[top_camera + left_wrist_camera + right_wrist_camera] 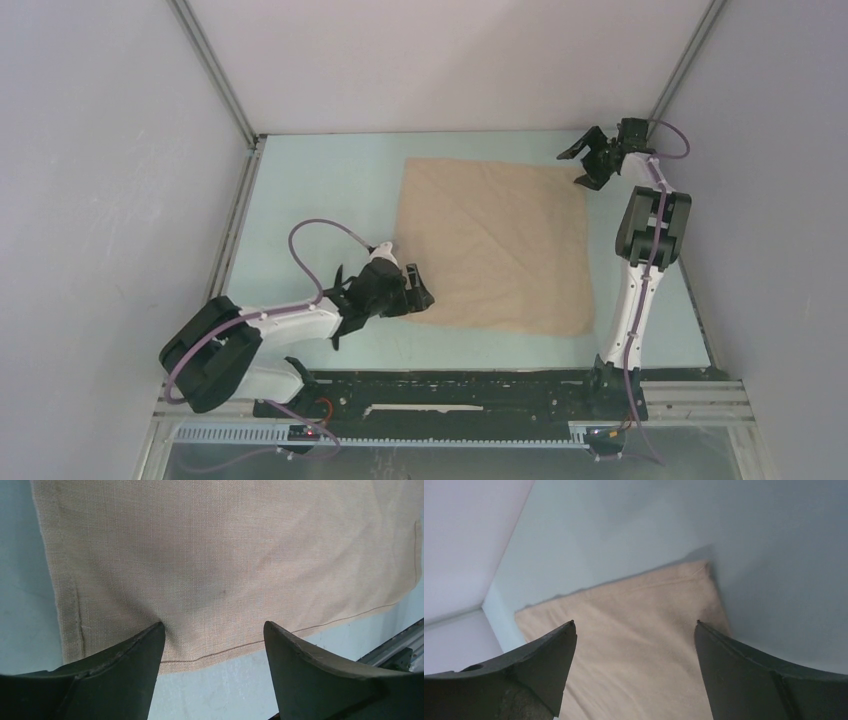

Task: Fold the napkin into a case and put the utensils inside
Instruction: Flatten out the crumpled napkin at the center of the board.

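A: Quick one. Where's the napkin (492, 245)?

B: Spread flat on the table (320, 190), a single layer, a few soft creases. Seen from the top it sits toward 3 o'clock of the table's middle. No fold in it that I can see.

A: Left gripper (418, 293)?

B: At the napkin's 7 o'clock corner, low over it. Jaws apart. In the wrist view the fingers (145, 645) straddle the hemmed near edge and the cloth between them lies flat, so nothing is pinched. Can't tell whether the tips touch the fabric.

A: Right gripper (590, 160)?

B: Over the 1 o'clock corner, jaws wide apart and empty. Its wrist view looks down on that corner from above, clear of it.

A: Utensils?

B: Not in any view. Skip them.

A: Step?

B: I'd tag it as the start of folding: cloth laid out, the case not formed, both grippers at opposite corners.

A: Next move?

B: My guess is a corner or edge pinch. It calls for coming down flat to the table, closing on the top hem only, then carrying it across toward the opposite edge without dragging the whole sheet. The other arm may need to pin its corner. Thin limp cloth, easy to miss.
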You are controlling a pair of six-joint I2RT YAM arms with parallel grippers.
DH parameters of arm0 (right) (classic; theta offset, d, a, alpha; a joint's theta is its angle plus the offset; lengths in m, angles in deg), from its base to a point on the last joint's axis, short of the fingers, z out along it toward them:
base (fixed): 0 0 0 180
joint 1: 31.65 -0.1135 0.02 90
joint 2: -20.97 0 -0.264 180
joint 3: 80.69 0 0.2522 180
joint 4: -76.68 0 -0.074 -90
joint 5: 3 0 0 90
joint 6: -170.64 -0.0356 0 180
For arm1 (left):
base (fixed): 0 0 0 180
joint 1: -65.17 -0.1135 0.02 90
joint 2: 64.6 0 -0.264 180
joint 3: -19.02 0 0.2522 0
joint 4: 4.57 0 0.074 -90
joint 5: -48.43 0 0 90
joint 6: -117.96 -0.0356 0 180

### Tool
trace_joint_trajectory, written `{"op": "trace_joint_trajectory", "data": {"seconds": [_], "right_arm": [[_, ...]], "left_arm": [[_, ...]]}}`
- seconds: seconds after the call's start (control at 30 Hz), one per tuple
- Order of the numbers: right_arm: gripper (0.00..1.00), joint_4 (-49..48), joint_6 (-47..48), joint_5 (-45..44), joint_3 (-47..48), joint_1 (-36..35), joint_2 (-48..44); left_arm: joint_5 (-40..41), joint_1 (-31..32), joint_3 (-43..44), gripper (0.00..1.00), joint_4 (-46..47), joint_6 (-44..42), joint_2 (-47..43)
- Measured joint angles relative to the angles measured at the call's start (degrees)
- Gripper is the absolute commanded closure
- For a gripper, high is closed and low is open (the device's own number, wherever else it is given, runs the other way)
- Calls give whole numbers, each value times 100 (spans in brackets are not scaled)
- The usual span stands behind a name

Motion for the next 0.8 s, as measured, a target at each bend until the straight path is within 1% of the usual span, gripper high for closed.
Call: {"op": "trace_joint_trajectory", "data": {"seconds": [0.1, 0.27, 0.4, 0.47, 0.5, 0.57, 0.6, 0.67, 0.73, 0.8], "right_arm": [[4, 431, -151, -59, 754, 105, 459], [3, 885, -326, -122, 1794, 177, 1010], [3, 938, -356, -138, 2249, 177, 1261], [0, 1104, -293, -170, 2640, 170, 1438], [0, 1268, -236, -243, 2800, 144, 1475], [0, 1683, -44, -496, 2826, 79, 1375], [0, 1838, 76, -752, 2579, 50, 1167], [0, 2164, 212, -1316, 1558, -44, 407], [0, 2319, 238, -1797, -271, -177, -927], [3, 2522, 138, -1996, -1971, -269, -2426]], "left_arm": [[-2, -4, -87, 17, 28, 0, -107], [-2, -7, -177, 16, -61, -7, -297], [-9, -13, -177, 13, -184, -42, -396], [0, -17, -175, 11, -341, -129, -560], [9, -17, -170, 10, -461, -190, -699], [57, -17, -101, 9, -780, -293, -1038], [92, -17, -37, 9, -975, -354, -1259], [133, -22, 109, 9, -1294, -422, -1687], [157, -28, 232, 9, -1517, -476, -2085], [157, -39, 297, 9, -1687, -529, -2420]]}}
